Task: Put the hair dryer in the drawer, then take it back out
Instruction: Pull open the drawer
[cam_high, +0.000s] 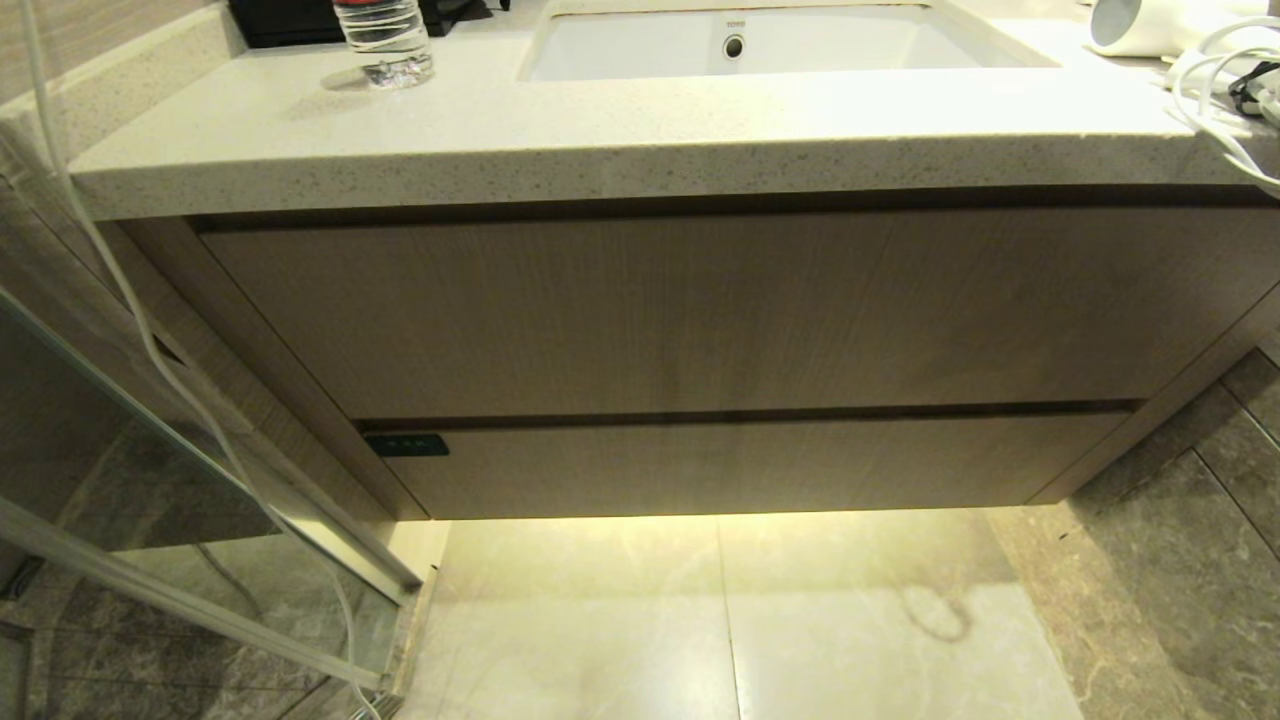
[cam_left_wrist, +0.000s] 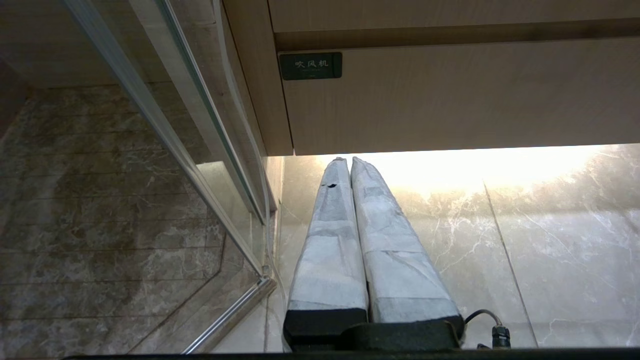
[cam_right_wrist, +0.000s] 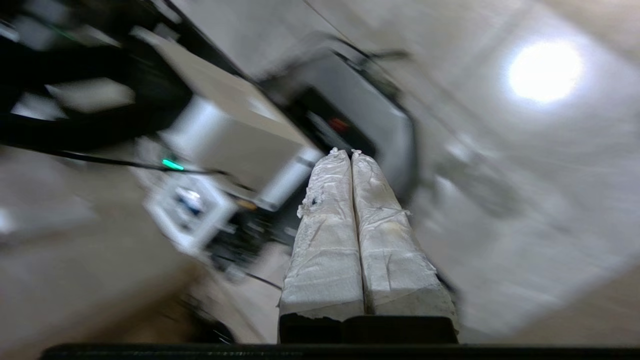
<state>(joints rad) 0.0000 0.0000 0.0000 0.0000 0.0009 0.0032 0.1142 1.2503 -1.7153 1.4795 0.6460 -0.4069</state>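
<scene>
The hair dryer (cam_high: 1135, 25) lies on the far right corner of the speckled stone worktop (cam_high: 600, 140), only its round white barrel showing at the picture's edge, with its white cord (cam_high: 1215, 100) looped in a loose bundle beside it and spilling toward the worktop's front lip. To the left of it is the sunken white sink (cam_high: 760, 45), and further left a clear water bottle (cam_high: 385, 40) stands upright near the back.

Under the worktop a tall plain wood panel (cam_high: 680, 310) fills the upper part of the cabinet. Below it runs the drawer (cam_high: 750, 465), wide and shallow, pushed fully in so its front sits flush, with the small dark label (cam_high: 406, 445) at its left end. A warm light glows from beneath onto the pale floor tiles (cam_high: 720, 620). A glass partition (cam_high: 150, 420) with a metal edge stands at the left.

Neither arm appears in the head view. The left gripper (cam_left_wrist: 345, 160) hangs low in front of the drawer's left end, pointing at the lit floor under it, its two wrapped fingers (cam_left_wrist: 330, 240) pressed together on nothing. The right gripper (cam_right_wrist: 346, 151) is likewise clenched and empty; its view is smeared, and it seems to point toward some grey machinery, possibly the robot's own base
</scene>
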